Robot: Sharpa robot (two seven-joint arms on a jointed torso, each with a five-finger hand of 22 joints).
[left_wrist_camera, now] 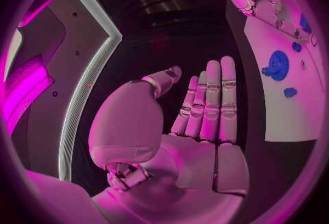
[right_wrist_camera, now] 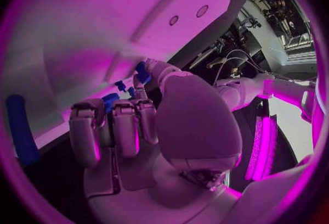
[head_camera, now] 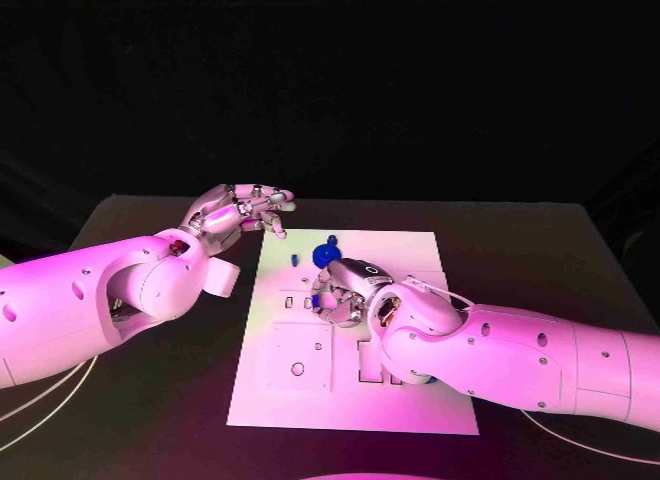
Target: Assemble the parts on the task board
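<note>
Task board [head_camera: 402,390] lies mid-table; a blue gear [head_camera: 327,254] stands at its far end. Right hand [head_camera: 345,295] pinches a small blue part [head_camera: 317,298]. Left hand [head_camera: 244,212] hovers far-left, fingers straight, holding nothing.

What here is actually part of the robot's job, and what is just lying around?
Part of the job:
- white task board
- blue gear-like part standing on the board
- small blue part at the right hand's fingertips
- left hand, held open beside the board

Just there:
- black table
</note>
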